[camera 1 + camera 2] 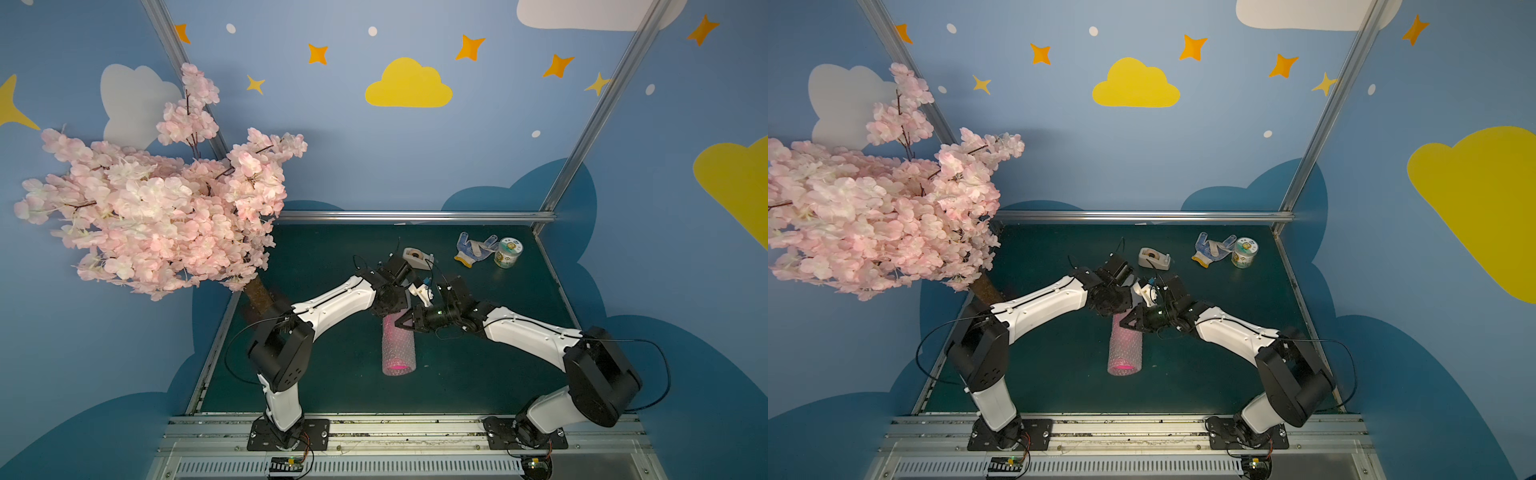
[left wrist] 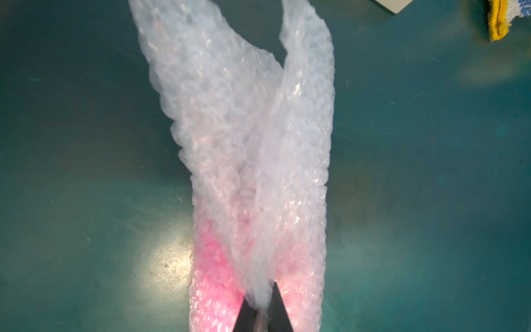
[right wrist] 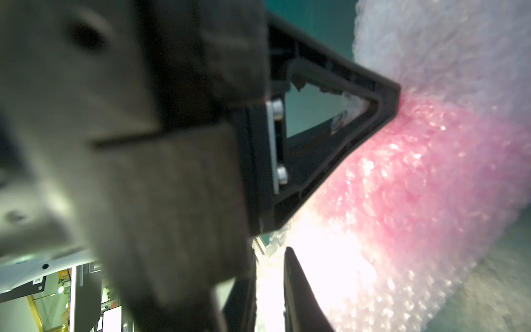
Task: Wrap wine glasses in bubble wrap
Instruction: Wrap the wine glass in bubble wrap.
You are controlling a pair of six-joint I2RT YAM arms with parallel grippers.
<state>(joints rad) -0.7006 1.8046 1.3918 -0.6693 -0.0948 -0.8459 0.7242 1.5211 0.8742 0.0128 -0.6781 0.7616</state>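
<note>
Pink goblet (image 1: 397, 366) lies rolled inside the bubble wrap (image 1: 398, 351) on the green table (image 1: 332, 374), on the near side of both sets of fingers. At the roll's far end the left gripper (image 2: 263, 313) pinches a raised fold of wrap. The right gripper (image 3: 270, 258) meets it there with wrap between its fingers; I cannot tell whether it grips. Beyond the fingers sit a tape dispenser (image 1: 417, 255), a glove (image 1: 473, 248) and a can (image 1: 508, 252).

Dim top views, blurry, glary wrist views

You can read no text here. The green-and-white can (image 1: 508, 252) carries a printed label, but in both top views its characters are too small to make out.
</note>
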